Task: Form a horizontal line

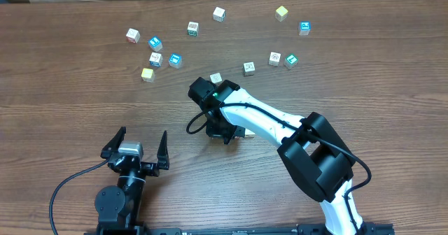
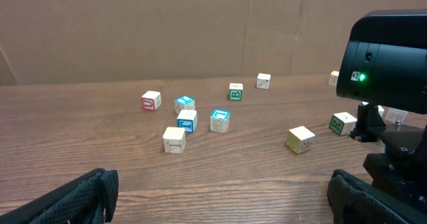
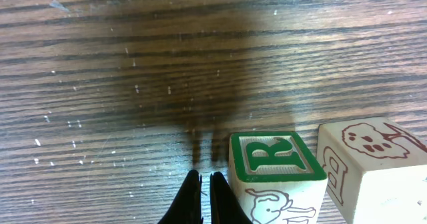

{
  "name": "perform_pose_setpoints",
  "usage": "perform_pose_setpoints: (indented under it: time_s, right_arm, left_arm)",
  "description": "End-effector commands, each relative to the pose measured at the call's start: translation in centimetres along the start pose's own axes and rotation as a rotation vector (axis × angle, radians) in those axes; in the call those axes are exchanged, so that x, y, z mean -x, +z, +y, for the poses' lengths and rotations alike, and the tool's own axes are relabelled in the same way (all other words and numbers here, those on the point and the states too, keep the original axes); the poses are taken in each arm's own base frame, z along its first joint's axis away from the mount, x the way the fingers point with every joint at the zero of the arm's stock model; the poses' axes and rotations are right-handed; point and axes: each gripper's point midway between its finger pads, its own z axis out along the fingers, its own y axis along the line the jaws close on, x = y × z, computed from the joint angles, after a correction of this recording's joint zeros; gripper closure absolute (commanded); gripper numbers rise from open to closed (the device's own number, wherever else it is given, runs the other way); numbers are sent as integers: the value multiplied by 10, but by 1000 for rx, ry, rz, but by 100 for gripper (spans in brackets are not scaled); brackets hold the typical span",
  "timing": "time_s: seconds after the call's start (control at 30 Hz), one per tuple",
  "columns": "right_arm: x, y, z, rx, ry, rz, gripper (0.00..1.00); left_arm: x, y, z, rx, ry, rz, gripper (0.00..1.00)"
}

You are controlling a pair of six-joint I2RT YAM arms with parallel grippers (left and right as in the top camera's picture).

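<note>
Of the horizontal line I see two cubes side by side in the right wrist view: a white cube with a green R [image 3: 273, 159] and a pale cube with brown prints [image 3: 370, 159] to its right. My right gripper [image 3: 205, 187] is shut with nothing in it, its tips on the table and its right fingertip against the R cube's left side. In the overhead view the right arm [image 1: 266, 119] covers these cubes except for a pale corner [image 1: 242, 132]. My left gripper [image 1: 143, 132] stands wide open and bare near the front edge, far from any cube.
Loose cubes lie scattered across the far half of the table: a white, blue and yellow group at back left [image 1: 155, 59], a yellow one [image 1: 281, 12] and a blue one [image 1: 304, 28] at back right, and others [image 1: 248, 68] just beyond the right wrist.
</note>
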Motion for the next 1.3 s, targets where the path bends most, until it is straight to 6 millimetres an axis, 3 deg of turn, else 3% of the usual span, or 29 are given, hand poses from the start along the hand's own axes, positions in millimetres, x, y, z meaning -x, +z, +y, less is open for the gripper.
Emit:
perform_pose_setpoints:
  time_s: [0.0, 1.27]
  right_arm:
    - [5, -6, -7, -4, 13, -18, 96]
    - [-3, -6, -10, -10, -114, 21, 96]
  left_arm:
    - [0, 0, 2, 11, 22, -4, 0]
    - [0, 0, 2, 11, 22, -4, 0]
